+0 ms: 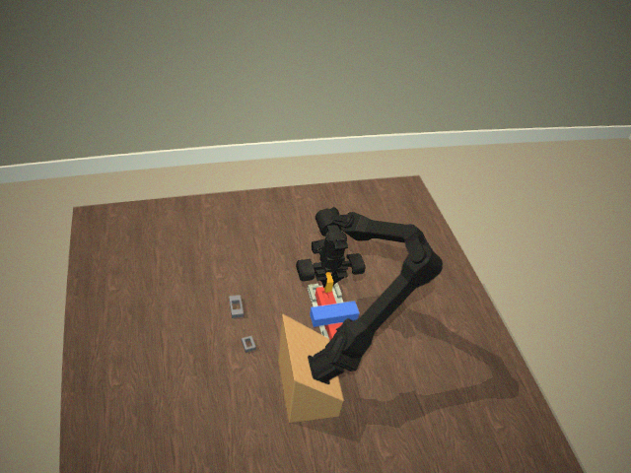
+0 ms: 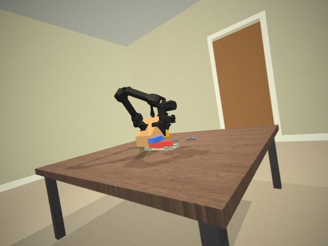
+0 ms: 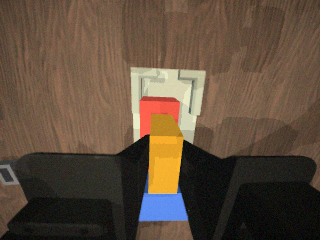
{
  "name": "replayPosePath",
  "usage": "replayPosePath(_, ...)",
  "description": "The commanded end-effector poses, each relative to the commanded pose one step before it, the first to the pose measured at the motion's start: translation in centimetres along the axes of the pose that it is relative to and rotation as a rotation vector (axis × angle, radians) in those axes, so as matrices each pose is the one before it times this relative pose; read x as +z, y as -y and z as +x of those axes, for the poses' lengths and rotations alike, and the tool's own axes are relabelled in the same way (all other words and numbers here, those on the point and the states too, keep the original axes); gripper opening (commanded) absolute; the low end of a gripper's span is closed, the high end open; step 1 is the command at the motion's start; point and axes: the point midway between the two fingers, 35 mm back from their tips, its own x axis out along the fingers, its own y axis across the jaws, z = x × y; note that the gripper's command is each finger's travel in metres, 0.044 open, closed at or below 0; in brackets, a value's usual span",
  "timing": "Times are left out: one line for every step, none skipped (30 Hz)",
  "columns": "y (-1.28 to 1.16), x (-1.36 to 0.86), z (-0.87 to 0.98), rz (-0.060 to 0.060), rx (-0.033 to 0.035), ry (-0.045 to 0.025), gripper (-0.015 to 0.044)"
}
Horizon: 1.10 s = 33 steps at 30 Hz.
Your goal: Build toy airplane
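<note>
Gripping yellow fin [image 1: 328,282] [image 2: 167,133] [image 3: 165,162], claw [image 1: 328,283] [image 2: 166,134] [image 3: 160,139] above red fuselage [image 1: 324,296] [image 2: 166,143] [image 3: 160,106]

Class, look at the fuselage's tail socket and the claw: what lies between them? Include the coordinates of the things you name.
The yellow tail fin [image 1: 328,282] [image 2: 167,133] [image 3: 165,162], pinched in the claw [image 1: 329,281] [image 2: 165,134] [image 3: 160,139] above the red fuselage [image 1: 324,296] [image 2: 160,144] [image 3: 159,107]; the wrist view shows this best, though the socket itself is hidden.

Red fuselage [image 1: 323,296] [image 2: 161,144] [image 3: 159,106] in pale cradle [image 1: 312,292] [image 2: 176,145] [image 3: 198,90]; blue wing [image 1: 334,312] [image 2: 155,139] [image 3: 163,207] across top, apparently seated; yellow fin [image 1: 328,282] [image 2: 167,133] [image 3: 165,162] upright above tail.

Brown wooden table [image 1: 168,264] [image 2: 164,169] [image 3: 60,100], brown door [image 2: 242,79] in white frame [image 2: 216,82], plain walls [image 1: 306,66] [image 2: 169,66].
</note>
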Motion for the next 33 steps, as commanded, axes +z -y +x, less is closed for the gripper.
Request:
replayPosePath(-0.001,-0.059,0.596,-0.0057,-0.00334,-0.00088,0.0066)
replayPosePath(0.002,-0.003,0.160,0.0000,-0.00009,0.00000,0.0066)
replayPosePath(0.002,-0.004,0.160,0.0000,-0.00010,-0.00001,0.0066)
replayPosePath(0.002,-0.005,0.160,0.0000,-0.00011,-0.00001,0.0066)
replayPosePath(0.003,-0.006,0.160,0.0000,-0.00012,-0.00001,0.0066)
replayPosePath(0.003,-0.007,0.159,0.0000,-0.00014,-0.00001,0.0066)
replayPosePath(0.003,-0.008,0.159,0.0000,-0.00015,-0.00002,0.0066)
replayPosePath(0.004,-0.009,0.159,0.0000,-0.00016,-0.00002,0.0066)
replayPosePath(0.004,-0.010,0.159,0.0000,-0.00018,-0.00002,0.0066)
replayPosePath(0.004,-0.011,0.159,0.0000,-0.00019,-0.00003,0.0066)
replayPosePath(0.005,-0.012,0.158,0.0000,-0.00020,-0.00003,0.0066)
replayPosePath(0.004,-0.010,0.126,0.0000,-0.00017,-0.00002,0.0066)
replayPosePath(0.002,-0.006,0.075,0.0000,-0.00011,-0.00002,0.0066)
replayPosePath(0.001,-0.002,0.025,0.0000,-0.00004,-0.00001,0.0066)
replayPosePath(0.000,0.000,0.000,0.0000,0.00000,0.00000,0.0066)
replayPosePath(0.008,0.032,-0.167,0.0056,0.00333,-0.00078,0.0078)
replayPosePath(0.000,0.000,0.000,0.0000,0.00000,0.00000,0.0072)
replayPosePath(0.000,0.000,0.000,0.0000,0.00000,0.00000,0.0065)
replayPosePath(0.000,0.000,0.000,0.0000,0.00000,0.00000,0.0058)
replayPosePath(0.000,0.000,0.000,0.0000,0.00000,0.00000,0.0052)
replayPosePath(0.000,0.000,0.000,0.0000,0.00000,0.00000,0.0025)
replayPosePath(0.000,0.000,0.000,0.0000,0.00000,0.00000,0.0000)
replayPosePath(0.000,0.000,0.000,0.0000,0.00000,0.00000,0.0000)
replayPosePath(0.000,0.000,0.000,0.0000,0.00000,0.00000,0.0000)
replayPosePath(0.000,0.000,0.000,0.0000,0.00000,0.00000,0.0000)
replayPosePath(0.000,0.000,0.000,0.0000,0.00000,0.00000,0.0026)
replayPosePath(0.000,0.000,0.000,0.0000,0.00000,0.00000,0.0053)
replayPosePath(0.000,0.000,0.000,0.0000,0.00000,0.00000,0.0079)
replayPosePath(0.000,0.000,0.000,0.0000,0.00000,0.00000,0.0105)
replayPosePath(0.000,0.000,0.000,0.0000,0.00000,0.00000,0.0131)
replayPosePath(0.000,0.000,0.000,0.0000,0.00000,0.00000,0.0157)
replayPosePath(0.000,0.000,0.000,0.0000,0.00000,0.00000,0.0184)
replayPosePath(0.000,0.000,0.000,0.0000,0.00000,0.00000,0.0210)
